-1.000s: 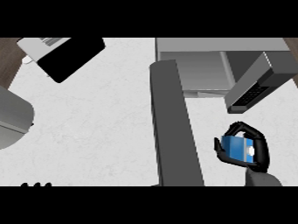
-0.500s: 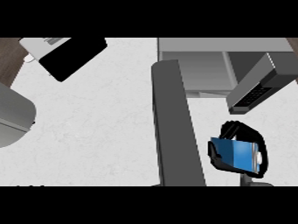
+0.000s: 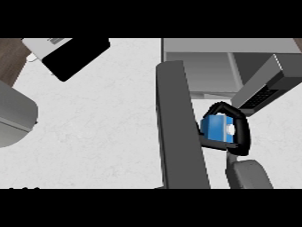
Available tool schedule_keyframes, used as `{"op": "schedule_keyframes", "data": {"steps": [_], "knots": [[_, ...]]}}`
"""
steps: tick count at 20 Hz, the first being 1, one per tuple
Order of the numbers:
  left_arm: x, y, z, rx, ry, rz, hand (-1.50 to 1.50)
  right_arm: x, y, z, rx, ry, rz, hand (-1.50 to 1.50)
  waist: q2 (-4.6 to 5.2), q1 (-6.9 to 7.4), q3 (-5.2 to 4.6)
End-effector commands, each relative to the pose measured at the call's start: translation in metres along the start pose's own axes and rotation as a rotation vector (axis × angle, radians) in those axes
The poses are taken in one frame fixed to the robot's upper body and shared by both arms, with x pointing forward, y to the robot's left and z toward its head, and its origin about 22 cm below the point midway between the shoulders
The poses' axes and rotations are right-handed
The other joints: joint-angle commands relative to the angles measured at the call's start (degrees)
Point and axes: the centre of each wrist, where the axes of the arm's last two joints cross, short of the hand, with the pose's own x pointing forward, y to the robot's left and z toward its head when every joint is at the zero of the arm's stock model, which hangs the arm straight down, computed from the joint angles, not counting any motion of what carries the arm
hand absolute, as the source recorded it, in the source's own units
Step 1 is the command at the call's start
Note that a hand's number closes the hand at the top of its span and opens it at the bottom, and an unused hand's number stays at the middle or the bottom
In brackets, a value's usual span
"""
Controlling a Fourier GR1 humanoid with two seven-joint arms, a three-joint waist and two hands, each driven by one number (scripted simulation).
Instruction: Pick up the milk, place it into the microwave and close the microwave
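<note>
Fingers around blue milk carton

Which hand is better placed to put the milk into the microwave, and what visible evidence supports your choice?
Right. The right hand is curled round the milk carton, close to the open microwave cavity; the left hand barely shows at the far lower-left edge.

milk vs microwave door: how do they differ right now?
The milk is blue; the microwave door is dark grey. The milk is small and boxy; the door is a long slab. The right hand has its fingers curled round the milk; the door stands open. Both sit in the view's right half.
</note>
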Motion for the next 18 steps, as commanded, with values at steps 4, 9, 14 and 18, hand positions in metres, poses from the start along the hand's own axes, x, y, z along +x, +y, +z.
{"op": "schedule_keyframes", "data": {"steps": [4,9,14,18], "knots": [[-0.001,0.025,-0.009,-0.001,-0.001,0.005,-1.50,-0.027,0.007,-0.036,-0.013,0.074,0.133,1.50,0.24,0.29,0.02],[0.001,0.025,0.003,-0.010,0.018,0.002,-1.50,-0.052,0.020,-0.038,-0.059,0.129,0.124,1.50,0.25,0.68,0.06],[-0.023,0.024,0.002,-0.021,0.016,0.000,-1.50,-0.047,0.006,-0.090,-0.080,0.139,0.148,1.50,0.71,1.51,0.07],[-0.003,0.022,-0.001,-0.031,0.015,0.005,-1.50,-0.058,0.000,-0.085,-0.090,0.151,0.271,1.50,1.21,2.79,0.15]]}}
